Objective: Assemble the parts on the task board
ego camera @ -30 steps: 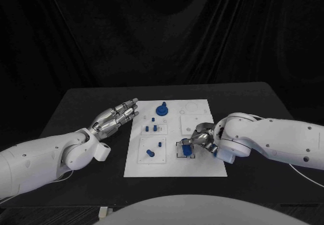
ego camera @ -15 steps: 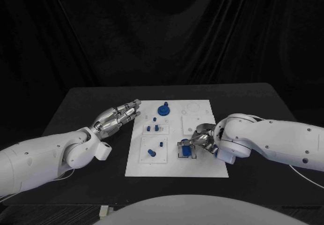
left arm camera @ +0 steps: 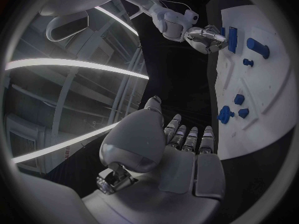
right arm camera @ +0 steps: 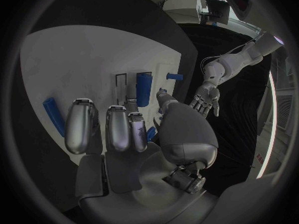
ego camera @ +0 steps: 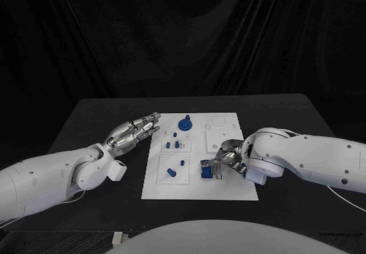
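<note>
Black table (ego camera: 91, 114): left hand (ego camera: 134, 131) fingers spread, empty; right hand (ego camera: 229, 157) fingers seemingly off blue part (ego camera: 206, 169).

A flat white rectangular task board (ego camera: 194, 190) lies at the centre of the frame in the head view, its long sides running away from the camera. Small blue parts sit on it: a round knob-like piece (ego camera: 184, 124) near the upper edge, two short pegs (ego camera: 174, 144) below it, a stubby cylinder (ego camera: 170, 172) at lower left, and a longer blue bar (ego camera: 207, 170) at lower right, lying flat just beside the right hand's fingertips (ego camera: 219, 168).
</note>
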You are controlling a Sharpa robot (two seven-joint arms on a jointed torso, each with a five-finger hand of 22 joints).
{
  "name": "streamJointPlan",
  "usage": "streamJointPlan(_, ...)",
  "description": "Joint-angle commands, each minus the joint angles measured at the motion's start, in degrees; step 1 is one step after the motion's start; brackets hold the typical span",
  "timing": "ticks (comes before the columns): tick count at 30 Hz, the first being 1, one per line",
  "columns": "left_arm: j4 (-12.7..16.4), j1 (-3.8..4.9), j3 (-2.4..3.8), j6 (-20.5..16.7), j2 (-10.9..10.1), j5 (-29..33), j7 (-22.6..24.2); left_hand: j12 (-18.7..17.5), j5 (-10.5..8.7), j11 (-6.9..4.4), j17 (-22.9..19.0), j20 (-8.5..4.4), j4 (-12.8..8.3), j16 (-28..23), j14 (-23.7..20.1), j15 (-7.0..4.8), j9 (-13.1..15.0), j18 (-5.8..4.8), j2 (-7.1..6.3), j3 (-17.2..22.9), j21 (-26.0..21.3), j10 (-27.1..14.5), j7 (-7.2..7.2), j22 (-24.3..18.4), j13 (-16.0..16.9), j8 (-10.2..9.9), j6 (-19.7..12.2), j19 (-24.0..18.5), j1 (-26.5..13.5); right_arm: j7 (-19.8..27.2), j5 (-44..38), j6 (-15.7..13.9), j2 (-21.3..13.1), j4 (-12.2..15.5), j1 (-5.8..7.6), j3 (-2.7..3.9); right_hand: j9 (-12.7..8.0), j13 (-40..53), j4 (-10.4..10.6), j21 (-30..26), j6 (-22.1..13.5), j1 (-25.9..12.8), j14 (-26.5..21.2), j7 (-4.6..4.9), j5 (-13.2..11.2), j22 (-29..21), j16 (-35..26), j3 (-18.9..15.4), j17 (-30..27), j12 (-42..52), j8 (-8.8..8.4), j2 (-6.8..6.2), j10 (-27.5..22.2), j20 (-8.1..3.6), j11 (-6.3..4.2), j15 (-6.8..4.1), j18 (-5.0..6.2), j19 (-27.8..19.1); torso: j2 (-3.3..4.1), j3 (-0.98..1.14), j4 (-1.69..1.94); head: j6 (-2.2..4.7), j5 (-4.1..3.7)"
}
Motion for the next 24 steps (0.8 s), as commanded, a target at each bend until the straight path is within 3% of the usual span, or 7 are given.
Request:
streamJointPlan(1, 0.03, -0.08, 0.05, 0.92, 0.16, 0.05, 3.17, 0.27, 0.17, 0.31, -0.06, 0.29, -0.1, -0.21, -0.02, 0.35, -0.04, 0.13, 0.05, 0.38, -0.08, 0.01, 0.04, 0.04, 0.03, 0.38, 0.01, 0.07, 0.5, -0.99, -0.8, 0.97, 0.08, -0.01, -0.28, -0.18, -0.5, 15.09, 0.37, -0.41, -0.59, -0.67, 2.29, 0.04, -1.25, 10.48, -0.43, -1.01, -0.29, 0.2, -0.34, -0.4, 6.11, 0.37, 0.46, 0.55, 1.17, 1.08, 0.0, 0.01, -0.03, 0.01, 0.04)
streamJointPlan(6, 0.0, -0.08, 0.05, 0.98, 0.18, 0.05, 3.11, 0.26, 0.31, 0.29, -0.06, 0.32, -0.13, -0.21, -0.02, 0.41, -0.07, 0.12, 0.06, 0.43, -0.08, 0.01, 0.02, 0.04, 0.03, 0.37, -0.14, 0.07, 0.59, -0.93, -0.89, 0.72, 0.0, 0.02, -0.3, -0.18, -1.42, 15.09, 1.77, -0.6, -0.89, -2.12, 2.28, 0.18, -5.96, 10.44, -0.49, -3.3, -0.38, 0.2, -0.38, -0.36, 6.11, 0.48, 0.58, 0.66, 1.2, 1.08, -0.01, 0.02, -0.03, 0.01, 0.2)
streamJointPlan(13, -0.04, -0.09, 0.05, 1.09, 0.14, 0.05, 3.04, 0.23, 0.39, 0.27, -0.06, 0.35, -0.15, -0.21, -0.02, 0.47, -0.09, 0.1, 0.06, 0.47, -0.08, 0.0, 0.01, 0.04, 0.02, 0.35, -0.3, 0.07, 0.64, -0.36, -0.8, -1.4, -0.63, 0.47, -0.32, -0.18, -2.4, 15.09, 4.79, -1.17, -0.68, -4.21, 2.2, 0.16, -5.43, 10.3, -0.75, -7.08, -0.87, 0.2, -0.02, 0.91, 6.11, 0.49, 0.56, 0.65, 1.31, 0.96, 0.02, 0.02, 0.0, 0.01, 0.16)
streamJointPlan(15, -0.04, -0.09, 0.05, 1.14, 0.11, 0.05, 3.04, 0.23, 0.39, 0.27, -0.06, 0.35, -0.15, -0.21, -0.02, 0.47, -0.09, 0.1, 0.06, 0.47, -0.08, 0.0, 0.01, 0.04, 0.02, 0.35, -0.3, 0.07, 0.64, 0.1, -0.41, -3.01, -1.23, 0.99, -0.3, -0.17, -2.69, 15.09, 6.26, -1.2, -0.43, -4.97, 2.28, 0.07, -2.67, 10.31, -0.61, -8.93, -0.6, 0.2, 0.25, 1.23, 6.11, 0.44, 0.49, 0.58, 1.31, 0.99, 0.02, 0.02, 0.0, 0.01, 0.21)
streamJointPlan(20, -0.14, -0.09, 0.05, 1.26, 0.05, 0.05, 2.96, 0.2, 0.42, 0.26, -0.06, 0.38, -0.15, -0.21, -0.02, 0.51, -0.12, 0.08, 0.06, 0.49, -0.07, -0.01, -0.01, 0.05, 0.01, 0.31, -0.5, 0.08, 0.67, 2.11, 1.53, -6.65, -4.24, 3.24, 1.28, -0.16, -2.99, 15.09, 6.83, -1.33, 0.18, -6.0, 2.31, -0.14, -0.98, 10.28, -0.62, -11.15, -0.76, 0.2, 0.9, 2.93, 6.11, 0.32, 0.3, 0.45, 1.35, 1.04, 0.0, 0.02, -0.02, 0.01, 0.33)
streamJointPlan(21, -0.16, -0.09, 0.05, 1.28, 0.04, 0.05, 2.96, 0.2, 0.42, 0.26, -0.06, 0.38, -0.15, -0.21, -0.02, 0.51, -0.12, 0.08, 0.06, 0.49, -0.07, -0.01, -0.01, 0.05, 0.01, 0.31, -0.5, 0.08, 0.67, 2.07, 1.99, -6.53, -5.0, 3.71, 2.09, -0.16, -3.08, 15.09, 6.7, -1.2, 0.41, -5.64, 2.33, -0.24, 0.92, 10.32, -0.6, -11.69, -0.81, 0.2, 1.15, 3.42, 6.11, 0.24, 0.2, 0.36, 1.32, 1.12, 0.0, 0.02, -0.02, 0.01, 0.31)
streamJointPlan(24, -0.21, -0.09, 0.05, 1.29, 0.06, 0.05, 2.96, 0.2, 0.42, 0.26, -0.06, 0.38, -0.15, -0.21, -0.02, 0.51, -0.12, 0.08, 0.06, 0.49, -0.07, -0.01, -0.01, 0.05, 0.01, 0.31, -0.5, 0.08, 0.67, 1.48, 3.42, -4.71, -6.99, 4.64, 4.42, -0.16, -3.42, 15.09, 4.07, -0.65, 0.21, 0.73, 2.36, -0.35, 12.55, 10.49, -0.51, -12.28, -0.76, 0.2, 1.63, 2.97, 6.11, 0.0, 0.03, 0.25, 1.2, 1.34, -0.01, 0.01, -0.03, 0.01, 0.37)
